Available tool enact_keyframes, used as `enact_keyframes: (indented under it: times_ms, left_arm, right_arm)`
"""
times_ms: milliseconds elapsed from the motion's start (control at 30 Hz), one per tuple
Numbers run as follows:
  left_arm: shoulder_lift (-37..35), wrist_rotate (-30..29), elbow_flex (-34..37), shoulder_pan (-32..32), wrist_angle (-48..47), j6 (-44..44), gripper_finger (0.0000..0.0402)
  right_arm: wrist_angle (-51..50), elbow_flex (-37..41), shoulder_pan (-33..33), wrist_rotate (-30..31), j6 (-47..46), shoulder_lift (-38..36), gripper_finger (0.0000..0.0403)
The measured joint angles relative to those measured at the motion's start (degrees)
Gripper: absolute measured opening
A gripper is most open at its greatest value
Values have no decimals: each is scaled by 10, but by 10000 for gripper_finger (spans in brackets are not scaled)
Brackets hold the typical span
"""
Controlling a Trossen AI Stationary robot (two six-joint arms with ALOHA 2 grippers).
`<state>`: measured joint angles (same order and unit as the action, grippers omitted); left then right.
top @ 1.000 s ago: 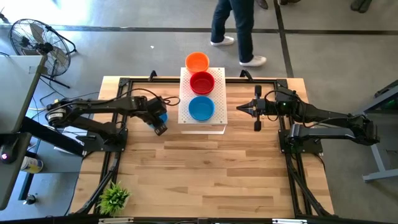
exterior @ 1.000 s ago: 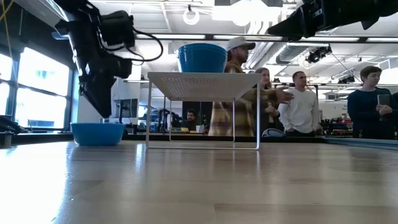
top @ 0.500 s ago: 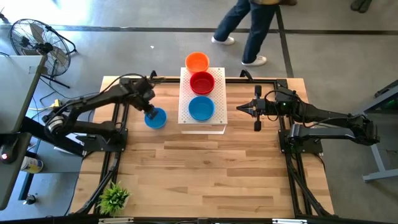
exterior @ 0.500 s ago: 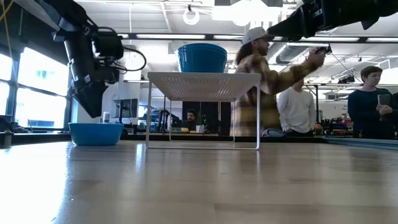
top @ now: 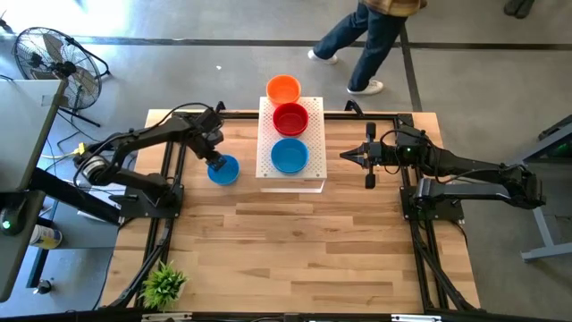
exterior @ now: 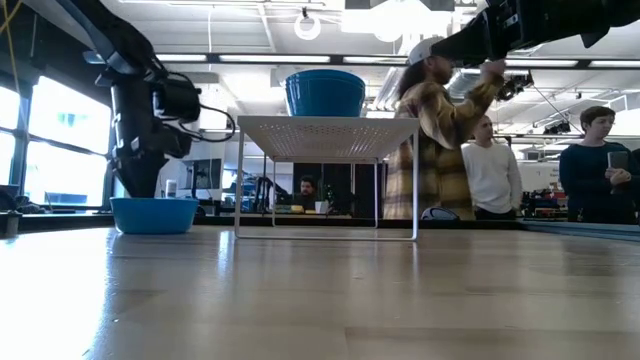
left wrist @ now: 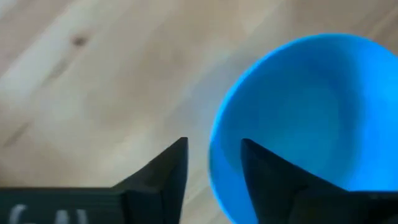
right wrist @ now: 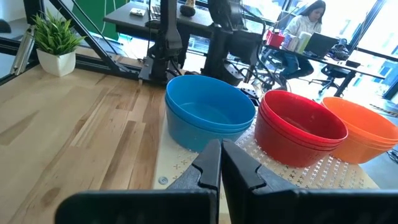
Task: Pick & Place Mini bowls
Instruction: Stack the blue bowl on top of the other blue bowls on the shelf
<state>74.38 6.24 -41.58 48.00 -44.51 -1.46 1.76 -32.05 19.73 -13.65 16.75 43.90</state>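
One blue mini bowl rests by its base on the table, left of the white perforated platform. On the platform stand stacks of blue, red and orange bowls. My left gripper is open at the lone bowl's left rim, one finger outside and one over the inside; whether they touch, I cannot tell. My right gripper is shut, hovering right of the platform and pointing at it.
A small potted plant stands at the table's near left corner. Black frame rails run along both sides of the table. A person walks past beyond the far edge, and a fan stands far left. Bare wood lies near the platform.
My left gripper has moved from over the lone blue bowl's near side toward the table's far left, then come down at the bowl's left rim. The bowl has stayed on the table. My right arm has kept still.
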Motion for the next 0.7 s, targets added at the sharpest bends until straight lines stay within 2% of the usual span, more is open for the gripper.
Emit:
enact_keyframes:
  times_ms: [300,500,700]
  left_arm:
    - [22,52,0,0,2,-28,10]
    - [-33,63,-34,0,-60,-13,4]
    - [-94,57,-161,0,-170,12,3]
  right_arm:
    - [0,0,0,0,0,0,2]
    - [0,0,0,0,0,0,1]
    - [0,0,0,0,0,0,1]
